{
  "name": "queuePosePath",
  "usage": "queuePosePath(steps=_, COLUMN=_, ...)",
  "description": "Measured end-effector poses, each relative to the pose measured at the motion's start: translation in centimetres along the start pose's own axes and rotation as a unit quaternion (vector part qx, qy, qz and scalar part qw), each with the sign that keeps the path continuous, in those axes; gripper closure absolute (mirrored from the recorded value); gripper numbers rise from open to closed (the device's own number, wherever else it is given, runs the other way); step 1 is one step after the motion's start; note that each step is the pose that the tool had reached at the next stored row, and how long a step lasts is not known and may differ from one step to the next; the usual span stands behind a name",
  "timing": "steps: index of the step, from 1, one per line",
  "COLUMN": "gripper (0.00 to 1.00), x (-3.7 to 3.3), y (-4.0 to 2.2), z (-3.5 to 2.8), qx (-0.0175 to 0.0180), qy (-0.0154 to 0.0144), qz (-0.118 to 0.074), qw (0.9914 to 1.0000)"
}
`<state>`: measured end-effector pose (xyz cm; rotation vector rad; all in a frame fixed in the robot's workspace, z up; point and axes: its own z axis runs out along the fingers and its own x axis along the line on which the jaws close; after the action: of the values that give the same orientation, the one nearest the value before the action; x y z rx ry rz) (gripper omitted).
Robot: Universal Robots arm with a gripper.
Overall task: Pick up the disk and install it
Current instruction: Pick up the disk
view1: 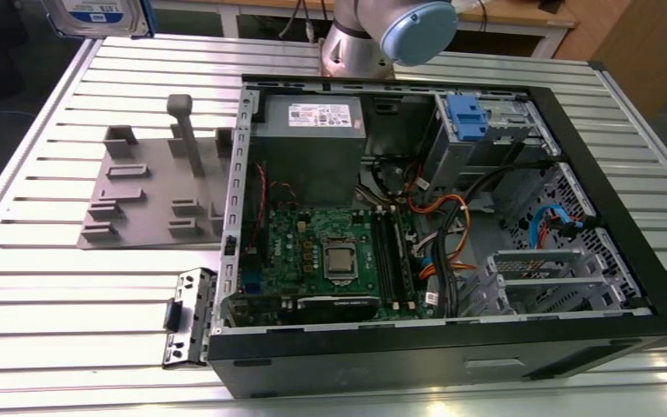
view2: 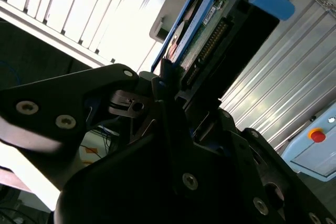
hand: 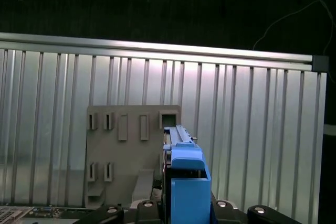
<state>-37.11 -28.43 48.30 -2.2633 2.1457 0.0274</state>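
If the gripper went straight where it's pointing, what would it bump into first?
Probably the grey plate on the table; the disk in the gripper would touch it first. Depth is unclear.

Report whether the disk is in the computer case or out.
Out: the gripper holds the disk above the table, clear of the open computer case.

We list the worktop (view1: 44,295), ribbed bare metal with a bright sheen. On it we note a fixture plate (view1: 136,195), matt grey, plastic by its look. Computer case (view1: 426,360): matt black shell, bare grey sheet metal inside; circuit board (view1: 310,248) green, faintly glossy. Disk (view2: 220,30): smooth bright blue plastic frame around a dark, matt body edge. Gripper (view2: 181,85): matt black, with 2 shiny metal screws on 1 side plate.
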Motion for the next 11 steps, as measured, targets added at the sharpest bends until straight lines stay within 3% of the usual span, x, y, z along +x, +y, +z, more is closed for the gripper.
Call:
queuePosePath(steps=6, gripper=0.64, x=0.0, y=0.0, z=-0.02, qx=0.0, qy=0.0, qz=0.0, qw=1.0)
queuePosePath(steps=11, gripper=0.64, x=0.07, y=-1.19, z=-0.02, qx=-0.0002, qy=0.0, qz=0.0, qw=1.0)
